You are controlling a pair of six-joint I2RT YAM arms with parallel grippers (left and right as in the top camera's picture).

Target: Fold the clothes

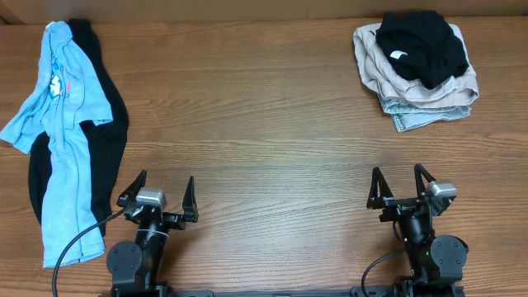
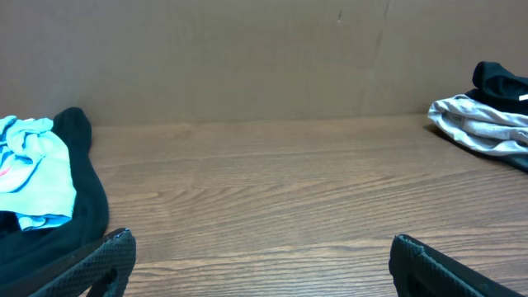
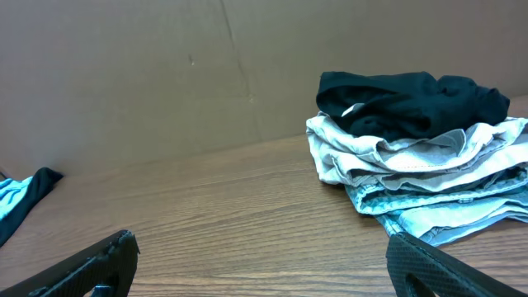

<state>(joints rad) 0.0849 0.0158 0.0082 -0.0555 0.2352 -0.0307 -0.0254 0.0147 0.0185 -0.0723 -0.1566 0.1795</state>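
A light blue T-shirt (image 1: 68, 148) with white and red-orange lettering lies stretched out along the table's left side, on top of a long black shirt (image 1: 106, 124). Both also show at the left of the left wrist view, the blue one (image 2: 33, 169) over the black one (image 2: 87, 194). My left gripper (image 1: 158, 198) is open and empty near the front edge, just right of these clothes. My right gripper (image 1: 404, 188) is open and empty at the front right.
A pile of clothes (image 1: 421, 78) sits at the back right: a black garment (image 1: 421, 45) with a small white tag on beige and pale blue pieces. It shows in the right wrist view (image 3: 412, 165). A brown wall (image 2: 247, 58) stands behind the wooden table (image 1: 264, 140).
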